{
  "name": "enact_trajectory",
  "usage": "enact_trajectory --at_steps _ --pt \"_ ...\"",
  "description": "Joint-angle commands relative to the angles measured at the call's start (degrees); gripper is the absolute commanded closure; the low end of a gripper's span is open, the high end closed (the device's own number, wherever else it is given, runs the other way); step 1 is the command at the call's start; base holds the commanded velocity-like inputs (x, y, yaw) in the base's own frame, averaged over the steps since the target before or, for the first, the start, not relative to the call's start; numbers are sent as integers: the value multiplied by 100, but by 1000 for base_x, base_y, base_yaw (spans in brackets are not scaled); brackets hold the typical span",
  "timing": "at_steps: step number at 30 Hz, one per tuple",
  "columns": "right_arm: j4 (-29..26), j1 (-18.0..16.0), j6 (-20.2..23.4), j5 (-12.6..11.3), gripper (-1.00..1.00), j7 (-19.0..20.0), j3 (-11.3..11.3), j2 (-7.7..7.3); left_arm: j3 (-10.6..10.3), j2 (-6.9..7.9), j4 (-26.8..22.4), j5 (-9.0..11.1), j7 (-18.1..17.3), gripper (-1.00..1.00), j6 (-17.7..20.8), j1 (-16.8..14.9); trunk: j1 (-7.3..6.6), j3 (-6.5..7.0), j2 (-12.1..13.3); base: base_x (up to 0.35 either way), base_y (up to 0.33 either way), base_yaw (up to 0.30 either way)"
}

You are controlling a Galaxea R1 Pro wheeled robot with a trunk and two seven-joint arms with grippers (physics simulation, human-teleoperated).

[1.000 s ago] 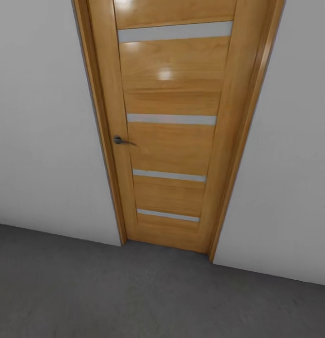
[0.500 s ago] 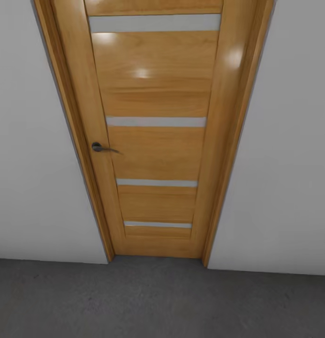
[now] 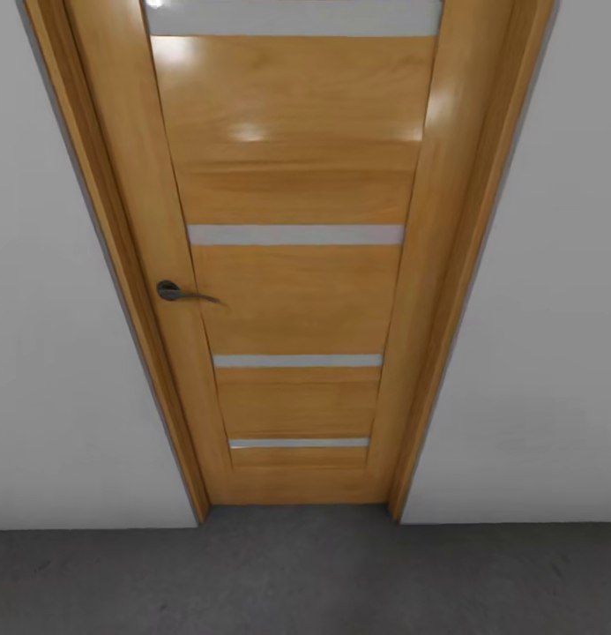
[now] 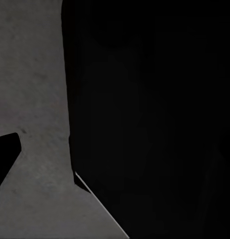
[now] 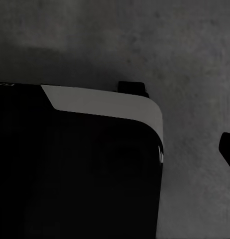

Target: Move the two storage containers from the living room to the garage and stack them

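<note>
Where floor (image 3: 305, 582) ends, wooden door (image 3: 296, 291) (closed)

- Head view is evenly bright, pretty flat light, no hard shadows on the white wall (image 3: 58, 353).
- The glossy wooden door (image 3: 296, 291) catches soft white glare spots up high, so the light's overhead; another sheen runs down its right stile.
- Strong perspective splay: the door frame (image 3: 455, 291) fans outward toward the top.
- Everything's a bit soft, edges slightly smeared, like a low-res render.
- The concrete floor (image 3: 305, 582) looks dim and blotchy.
- Both wrist views are really dark; big black masses with no detail, floor (image 4: 30, 89) grey and grainy, murkier on the right wrist (image 5: 194, 59).
</note>
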Motion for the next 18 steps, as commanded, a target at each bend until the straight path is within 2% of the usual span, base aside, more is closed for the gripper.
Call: enact_trajectory --at_steps 1,18 --pt "5 -4 -16 29 -100 3 3 2 3 0 -9 2 -1 -100 -7 3 3 -11 -2 291 189 -3" --pt "5 -4 -17 28 -100 3 5 1 3 -3 -9 2 0 -100 -7 3 3 -50 -2 301 149 0"
